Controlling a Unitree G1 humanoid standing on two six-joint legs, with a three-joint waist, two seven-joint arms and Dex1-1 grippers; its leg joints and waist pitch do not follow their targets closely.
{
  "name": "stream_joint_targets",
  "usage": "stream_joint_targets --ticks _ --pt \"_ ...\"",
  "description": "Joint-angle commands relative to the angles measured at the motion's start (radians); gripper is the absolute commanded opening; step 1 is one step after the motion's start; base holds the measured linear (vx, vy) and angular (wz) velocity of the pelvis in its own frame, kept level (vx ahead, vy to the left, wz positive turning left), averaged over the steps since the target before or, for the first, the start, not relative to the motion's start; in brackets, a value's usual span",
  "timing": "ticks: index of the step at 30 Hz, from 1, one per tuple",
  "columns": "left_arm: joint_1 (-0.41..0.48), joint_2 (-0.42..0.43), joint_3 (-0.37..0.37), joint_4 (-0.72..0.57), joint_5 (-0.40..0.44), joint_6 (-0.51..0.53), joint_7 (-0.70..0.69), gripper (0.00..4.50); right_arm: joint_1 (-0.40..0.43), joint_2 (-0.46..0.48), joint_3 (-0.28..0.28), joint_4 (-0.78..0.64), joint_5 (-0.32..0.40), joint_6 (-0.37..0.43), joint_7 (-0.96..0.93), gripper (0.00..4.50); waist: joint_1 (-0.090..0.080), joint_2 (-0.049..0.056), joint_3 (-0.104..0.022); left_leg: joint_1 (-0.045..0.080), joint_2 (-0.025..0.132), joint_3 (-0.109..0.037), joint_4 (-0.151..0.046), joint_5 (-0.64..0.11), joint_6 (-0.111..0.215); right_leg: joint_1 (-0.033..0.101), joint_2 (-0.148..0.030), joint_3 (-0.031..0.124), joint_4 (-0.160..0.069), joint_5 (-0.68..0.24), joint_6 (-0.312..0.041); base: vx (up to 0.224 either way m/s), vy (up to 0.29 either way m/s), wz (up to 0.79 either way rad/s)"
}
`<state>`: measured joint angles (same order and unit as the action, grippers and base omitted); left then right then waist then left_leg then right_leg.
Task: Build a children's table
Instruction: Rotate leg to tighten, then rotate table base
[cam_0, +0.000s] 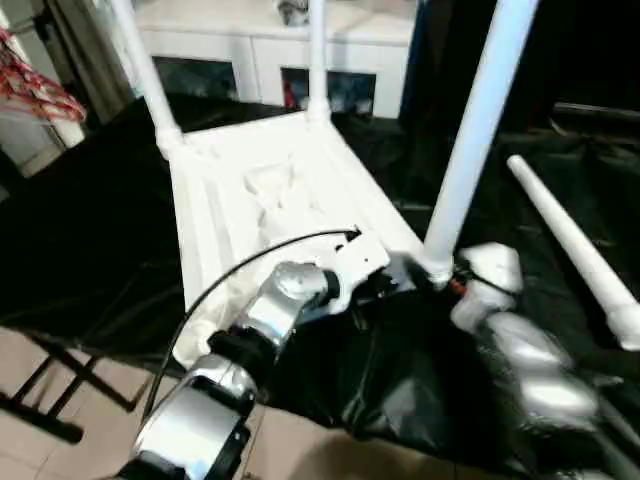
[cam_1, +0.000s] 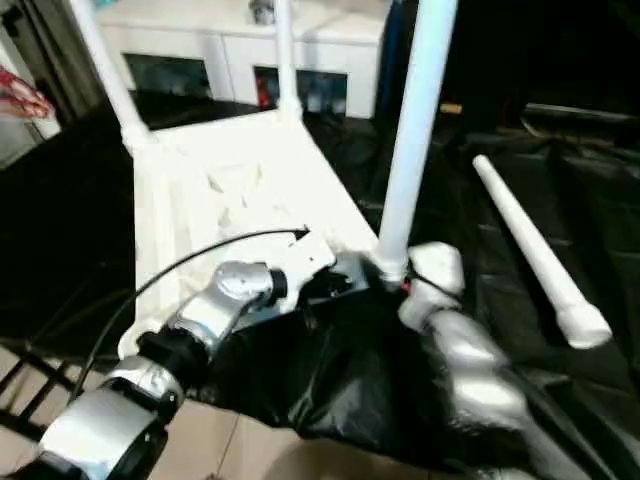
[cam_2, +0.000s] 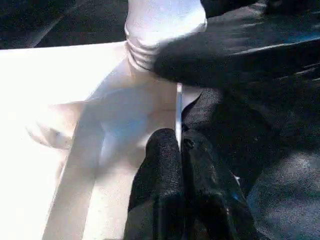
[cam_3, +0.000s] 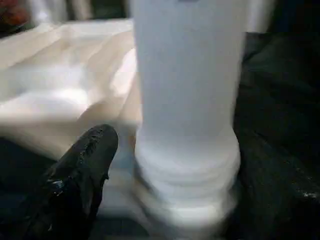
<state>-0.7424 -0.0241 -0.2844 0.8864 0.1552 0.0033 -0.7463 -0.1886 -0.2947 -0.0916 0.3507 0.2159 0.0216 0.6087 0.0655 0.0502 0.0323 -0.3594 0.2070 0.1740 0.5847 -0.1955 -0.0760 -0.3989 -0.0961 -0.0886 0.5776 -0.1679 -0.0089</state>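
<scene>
Black-fingered left tool, pressed together, bearing on the rim of the upturned table top at frame centre, apparently to steady it. Right tool, beside the base of the third leg; one finger visible, spread state cannot be told; likely seating or just releasing that leg. Two further legs upright in far corner sockets, upper frame. Fourth leg lying loose on the black-draped tabletop, right of frame, awaiting fitting.
</scene>
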Motion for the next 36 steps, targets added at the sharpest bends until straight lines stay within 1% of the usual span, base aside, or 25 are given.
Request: stream_joint_targets --ticks 1,2,3,4,5,6,7,8,9,10,11,13,15,16,19,21,23,24,25,26,27,30,32,35,36 --pt "-0.021 -0.001 0.026 -0.011 -0.019 -0.034 0.027 0.44 0.026 -0.028 -0.014 -0.063 0.06 0.049 0.096 4.01 0.004 -0.036 -0.051 -0.01 0.015 0.001 -0.066 -0.173 0.14 0.063 -0.048 0.038 -0.07 -0.235 -0.177 0.0 0.0 0.0" --pt "-0.02 0.0 0.029 -0.014 -0.024 -0.033 0.022 0.55 0.032 -0.039 -0.023 -0.07 0.069 0.053 0.107 4.01 0.005 -0.034 -0.05 -0.012 0.016 0.0 -0.067 -0.176 0.142 0.062 -0.049 0.037 -0.072 -0.256 -0.17 0.0 0.0 0.0" --pt "-0.018 0.002 0.034 -0.022 -0.034 -0.032 0.01 0.55 0.044 -0.064 -0.043 -0.087 0.09 0.063 0.129 4.01 0.005 -0.039 -0.052 -0.015 0.012 0.0 -0.064 -0.164 0.142 0.062 -0.052 0.035 -0.076 -0.298 -0.157 0.0 0.0 0.0" --pt "-0.015 0.004 0.037 -0.029 -0.04 -0.031 0.003 0.55 0.05 -0.082 -0.058 -0.097 0.107 0.073 0.144 4.01 0.007 -0.037 -0.054 -0.015 0.014 -0.001 -0.063 -0.152 0.142 0.061 -0.052 0.035 -0.075 -0.295 -0.156 0.0 0.0 0.0" --pt "-0.011 0.009 0.04 -0.038 -0.046 -0.027 -0.005 0.65 0.058 -0.107 -0.08 -0.109 0.133 0.09 0.163 4.01 0.008 -0.038 -0.054 -0.012 0.016 0.0 -0.062 -0.143 0.145 0.055 -0.051 0.035 -0.075 -0.28 -0.167 0.0 0.0 0.0" --pt "-0.007 0.019 0.038 -0.05 -0.045 -0.036 -0.012 0.9 0.064 -0.127 -0.09 -0.113 0.146 0.102 0.185 4.01 0.007 -0.039 -0.054 -0.013 0.017 0.0 -0.062 -0.14 0.148 0.056 -0.051 0.035 -0.074 -0.27 -0.172 0.0 0.0 0.0" --pt "-0.004 0.025 0.036 -0.059 -0.044 -0.042 -0.017 0.9 0.068 -0.14 -0.095 -0.116 0.153 0.11 0.199 4.01 0.008 -0.04 -0.054 -0.013 0.018 0.0 -0.061 -0.133 0.152 0.055 -0.05 0.034 -0.071 -0.253 -0.18 0.0 0.0 0.0" --pt "-0.003 0.027 0.038 -0.061 -0.045 -0.042 -0.017 0.99 0.07 -0.143 -0.094 -0.117 0.153 0.113 0.202 4.01 0.008 -0.04 -0.054 -0.015 0.019 -0.001 -0.059 -0.123 0.157 0.056 -0.049 0.035 -0.068 -0.231 -0.185 0.0 0.0 0.0" --pt "-0.001 0.043 0.053 -0.089 -0.055 -0.04 -0.012 0.99 0.092 -0.17 -0.08 -0.141 0.157 0.14 0.232 4.01 0.008 -0.046 -0.055 -0.015 0.019 -0.001 -0.058 -0.112 0.163 0.057 -0.049 0.034 -0.064 -0.212 -0.19 0.0 0.0 0.0" --pt "-0.006 0.055 0.07 -0.109 -0.061 -0.035 0.003 0.99 0.108 -0.181 -0.06 -0.161 0.156 0.156 0.249 4.01 0.009 -0.043 -0.055 -0.015 0.019 -0.001 -0.057 -0.106 0.165 0.057 -0.049 0.034 -0.063 -0.201 -0.193 0.0 0.0 0.0" --pt "-0.011 0.068 0.085 -0.128 -0.066 -0.028 0.017 0.99 0.118 -0.184 -0.042 -0.175 0.151 0.167 0.257 4.01 0.008 -0.053 -0.056 -0.016 0.019 0.0 -0.056 -0.094 0.172 0.059 -0.049 0.034 -0.06 -0.182 -0.197 0.0 0.0 0.0" --pt "-0.026 0.108 0.111 -0.173 -0.062 0.001 0.047 0.99 0.122 -0.176 -0.007 -0.188 0.13 0.178 0.261 4.01 0.007 -0.048 -0.055 -0.017 0.021 -0.002 -0.056 -0.085 0.172 0.058 -0.051 0.032 -0.056 -0.171 -0.206 0.0 0.0 0.0" --pt "-0.032 0.157 0.127 -0.225 -0.047 0.036 0.068 0.99 0.119 -0.168 0.022 -0.202 0.122 0.199 0.258 4.01 0.002 -0.056 -0.054 -0.014 0.022 -0.001 -0.056 -0.086 0.161 0.054 -0.048 0.032 -0.054 -0.174 -0.211 0.0 0.0 0.0" --pt "-0.029 0.211 0.145 -0.292 -0.032 0.086 0.075 0.99 0.116 -0.161 0.051 -0.22 0.117 0.217 0.259 4.01 0.003 -0.055 -0.052 -0.012 0.024 -0.002 -0.058 -0.089 0.154 0.054 -0.049 0.033 -0.052 -0.188 -0.211 0.0 0.0 0.0" --pt "-0.018 0.258 0.166 -0.358 -0.02 0.147 0.073 0.99 0.112 -0.154 0.072 -0.227 0.11 0.224 0.259 4.01 0.002 -0.05 -0.049 -0.008 0.026 -0.001 -0.06 -0.092 0.137 0.05 -0.049 0.035 -0.053 -0.2 -0.21 0.0 0.0 0.0" --pt "0.011 0.334 0.199 -0.46 0.008 0.254 0.075 0.99 0.097 -0.138 0.097 -0.221 0.095 0.237 0.25 4.01 0.004 -0.044 -0.05 -0.004 0.027 -0.001 -0.058 -0.069 0.125 0.047 -0.046 0.038 -0.043 -0.149 -0.225 0.0 0.0 0.0" --pt "0.042 0.406 0.212 -0.525 0.056 0.329 0.066 0.99 0.071 -0.12 0.114 -0.191 0.069 0.255 0.218 4.01 0.002 -0.042 -0.05 -0.003 0.028 -0.003 -0.06 -0.056 0.116 0.048 -0.045 0.038 -0.035 -0.117 -0.237 0.0 0.0 0.0" --pt "0.063 0.446 0.212 -0.559 0.082 0.377 0.06 0.81 0.06 -0.11 0.127 -0.177 0.057 0.25 0.209 4.01 -0.001 -0.041 -0.049 -0.006 0.024 -0.001 -0.06 -0.058 0.117 0.049 -0.044 0.038 -0.037 -0.118 -0.236 0.0 0.0 0.0" --pt "0.082 0.481 0.208 -0.586 0.109 0.414 0.052 0.62 0.05 -0.102 0.136 -0.166 0.048 0.247 0.202 3.72 -0.002 -0.038 -0.048 -0.004 0.023 -0.001 -0.061 -0.067 0.107 0.048 -0.045 0.038 -0.039 -0.132 -0.235 0.0 0.0 0.0" --pt "0.107 0.526 0.194 -0.608 0.149 0.441 0.035 0.62 0.036 -0.091 0.145 -0.152 0.039 0.243 0.193 3.72 -0.001 -0.036 -0.051 0.0 0.025 -0.002 -0.06 -0.066 0.098 0.047 -0.045 0.038 -0.036 -0.127 -0.236 0.0 0.0 0.0" --pt "0.152 0.588 0.176 -0.636 0.19 0.479 0.013 0.59 0.01 -0.071 0.155 -0.123 0.018 0.235 0.161 3.65 -0.007 -0.034 -0.047 -0.003 0.023 -0.002 -0.063 -0.077 0.088 0.047 -0.043 0.039 -0.037 -0.138 -0.232 0.0 0.0 0.0" --pt "0.187 0.612 0.175 -0.639 0.173 0.525 0.016 0.2 -0.022 -0.044 0.159 -0.1 0.01 0.243 0.116 3.33 -0.003 -0.029 -0.049 0.006 0.023 0.0 -0.064 -0.097 0.064 0.043 -0.043 0.042 -0.037 -0.137 -0.239 0.0 0.0 0.0" --pt "0.208 0.619 0.147 -0.611 0.179 0.521 0.014 0.19 -0.039 -0.031 0.17 -0.087 -0.003 0.235 0.096 3.22 0.004 -0.028 -0.047 0.01 0.023 0.001 -0.065 -0.116 0.052 0.037 -0.04 0.044 -0.037 -0.129 -0.245 0.0 0.0 0.0" --pt "0.229 0.614 0.123 -0.588 0.173 0.52 0.011 0.06 -0.051 -0.019 0.173 -0.078 -0.013 0.234 0.08 3.02 0.01 -0.03 -0.047 0.006 0.021 0.0 -0.067 -0.143 0.035 0.041 -0.042 0.046 -0.038 -0.146 -0.231 0.0 0.0 0.0" --pt "0.243 0.603 0.12 -0.593 0.162 0.54 0.01 0.0 -0.057 -0.012 0.17 -0.073 -0.016 0.234 0.072 2.82 0.009 -0.032 -0.047 0.003 0.02 0.0 -0.068 -0.149 0.03 0.043 -0.044 0.048 -0.037 -0.148 -0.23 0.0 0.0 0.0"
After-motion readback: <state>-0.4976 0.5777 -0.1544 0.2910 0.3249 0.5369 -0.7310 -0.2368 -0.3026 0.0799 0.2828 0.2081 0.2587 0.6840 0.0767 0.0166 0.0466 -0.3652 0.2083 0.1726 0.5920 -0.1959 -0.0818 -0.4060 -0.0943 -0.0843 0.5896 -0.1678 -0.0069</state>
